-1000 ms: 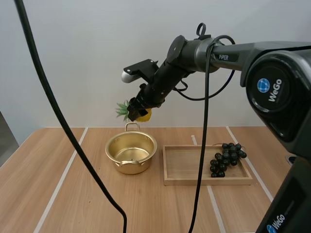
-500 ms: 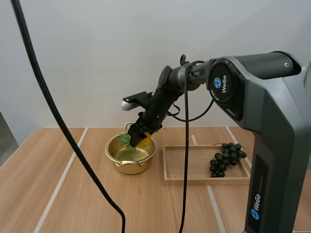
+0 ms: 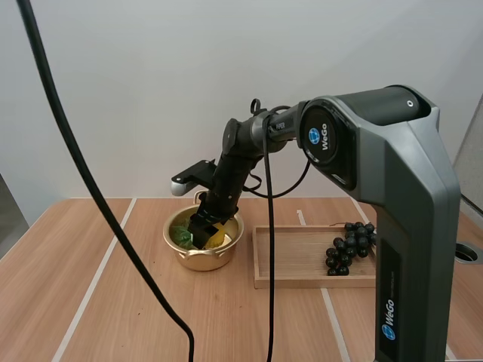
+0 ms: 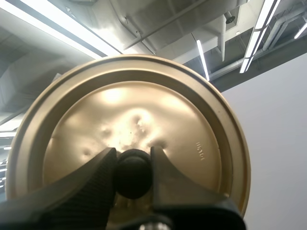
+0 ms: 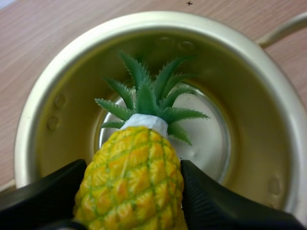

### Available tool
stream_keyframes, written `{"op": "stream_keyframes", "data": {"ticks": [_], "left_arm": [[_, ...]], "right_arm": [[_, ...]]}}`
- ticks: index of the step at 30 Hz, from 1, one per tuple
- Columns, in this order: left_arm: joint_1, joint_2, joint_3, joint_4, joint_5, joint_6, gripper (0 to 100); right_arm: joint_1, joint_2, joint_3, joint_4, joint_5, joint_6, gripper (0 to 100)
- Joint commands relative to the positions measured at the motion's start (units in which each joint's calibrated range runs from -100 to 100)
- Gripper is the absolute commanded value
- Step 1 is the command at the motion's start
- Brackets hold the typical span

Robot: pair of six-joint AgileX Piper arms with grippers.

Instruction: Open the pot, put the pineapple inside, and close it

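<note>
**High view.** R. gripper (image 3: 202,229) is down inside the open gold pot (image 3: 195,261), clamped on the pineapple (image 3: 217,239). The arm comes in steeply so the fruit clears the rim. The wooden tray (image 3: 302,281) w/ grapes (image 3: 349,246) lies just beside the pot on the table (image 3: 128,324) and plays no part.

**Left wrist view.** L. gripper (image 4: 133,162) pinches the black knob (image 4: 133,176) of the lid (image 4: 192,120). It holds the lid off the pot so the mouth is free.

**Right wrist view.** The fingers flank the pineapple's body, and the crown (image 5: 148,100) points at the pot's side wall. Whether the fruit touches bottom: can't tell. Judged next step: release, withdraw, then lid on.
</note>
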Motion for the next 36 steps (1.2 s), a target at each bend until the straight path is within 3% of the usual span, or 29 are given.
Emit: {"op": "stream_keyframes", "data": {"ticks": [1, 6, 15, 19, 26, 32, 36], "left_arm": [[-0.06, -0.16, -0.31, -0.88, -2.25, -0.26, 0], [-0.06, -0.16, -0.31, -0.86, -1.53, -0.26, 0], [-0.06, -0.16, -0.31, -0.86, -1.16, -0.26, 0], [-0.06, -0.16, -0.31, -1.17, 2.41, -0.46, 0], [-0.06, 1.39, -0.17, -6.28, 12.29, -0.28, 0], [-0.06, 5.50, -0.17, -12.19, 22.92, 0.30, 0], [-0.06, 8.04, 2.78, -18.71, 26.69, 5.54, 0]], "right_arm": [[3.22, -0.43, 0.08, -3.21, -0.56, -0.86, 100], [3.47, -2.44, -0.07, -6.97, -3.04, 0.76, 100], [3.35, -13.88, -0.07, -8.05, -6.07, 1.74, 100], [2.57, -20.90, -0.07, -13.19, -16.90, 8.83, 100], [-4.25, -32.83, -0.07, -16.05, -26.07, 19.68, 100], [-10.07, -42.60, -0.07, -16.58, -26.16, 23.31, 100], [-13.80, -48.81, -0.07, -16.83, -28.35, 23.73, 100]]}}
